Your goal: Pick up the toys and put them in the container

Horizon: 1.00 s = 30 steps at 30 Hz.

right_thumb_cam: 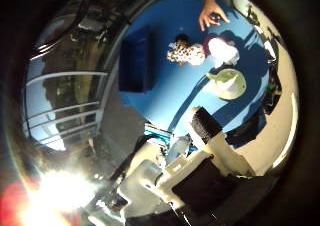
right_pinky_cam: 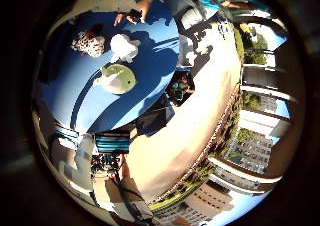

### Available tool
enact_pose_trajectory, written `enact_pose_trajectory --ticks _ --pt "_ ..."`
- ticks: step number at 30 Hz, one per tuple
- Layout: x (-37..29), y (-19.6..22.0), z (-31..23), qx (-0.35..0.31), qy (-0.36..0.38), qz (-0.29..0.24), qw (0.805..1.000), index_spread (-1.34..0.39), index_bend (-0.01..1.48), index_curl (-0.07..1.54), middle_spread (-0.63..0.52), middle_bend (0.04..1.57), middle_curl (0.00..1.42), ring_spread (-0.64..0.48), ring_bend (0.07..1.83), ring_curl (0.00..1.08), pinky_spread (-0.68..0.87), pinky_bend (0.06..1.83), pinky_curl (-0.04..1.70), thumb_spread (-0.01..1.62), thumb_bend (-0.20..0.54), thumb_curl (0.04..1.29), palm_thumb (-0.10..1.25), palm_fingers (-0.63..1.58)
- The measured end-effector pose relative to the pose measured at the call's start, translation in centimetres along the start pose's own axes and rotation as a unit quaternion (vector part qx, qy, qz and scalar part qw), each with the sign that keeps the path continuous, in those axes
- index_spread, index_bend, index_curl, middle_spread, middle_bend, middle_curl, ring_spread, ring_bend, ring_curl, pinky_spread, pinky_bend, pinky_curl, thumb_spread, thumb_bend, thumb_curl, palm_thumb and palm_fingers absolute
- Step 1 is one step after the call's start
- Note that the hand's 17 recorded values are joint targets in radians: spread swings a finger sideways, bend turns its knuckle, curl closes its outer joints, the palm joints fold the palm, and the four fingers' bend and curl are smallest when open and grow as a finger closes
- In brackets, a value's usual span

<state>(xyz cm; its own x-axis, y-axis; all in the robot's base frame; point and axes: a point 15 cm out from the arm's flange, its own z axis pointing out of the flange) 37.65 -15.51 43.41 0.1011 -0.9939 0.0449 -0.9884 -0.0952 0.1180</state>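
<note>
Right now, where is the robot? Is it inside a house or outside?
Most likely outside, on a sunny terrace or rooftop high up. Tall buildings and trees show beyond a railing, and strong sun throws hard shadows across the blue table with the toys on it.

The bench [right_pinky_cam: 150, 71] wears a smooth, matt blue cloth. The green toy [right_pinky_cam: 118, 78], white toy [right_pinky_cam: 124, 47] and spotted toy [right_pinky_cam: 89, 42] look soft, plush. The hand [right_thumb_cam: 200, 171] is hard matt plastic.
</note>
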Motion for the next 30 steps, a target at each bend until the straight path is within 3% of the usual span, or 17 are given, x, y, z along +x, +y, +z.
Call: enact_pose_trajectory --ticks 10,23,30 --pt "4.4 -1.4 2.1 -0.012 -0.013 0.02 1.0 -0.17 0.16 0.24 0.12 0.17 0.31 0.29 0.37 0.33 0.45 0.7 0.24 1.13 -0.027 0.34 0.62 0.06" --pt "7.4 -5.7 12.3 -0.084 -0.049 0.023 0.995 -0.13 0.12 0.19 0.11 0.2 0.33 0.28 0.44 0.34 0.47 0.83 0.26 1.09 -0.031 0.35 0.62 0.07" --pt "9.7 -6.9 18.2 -0.089 -0.054 0.029 0.994 -0.12 0.13 0.17 0.13 0.19 0.34 0.27 0.46 0.34 0.47 0.89 0.26 1.07 -0.03 0.35 0.64 0.04"
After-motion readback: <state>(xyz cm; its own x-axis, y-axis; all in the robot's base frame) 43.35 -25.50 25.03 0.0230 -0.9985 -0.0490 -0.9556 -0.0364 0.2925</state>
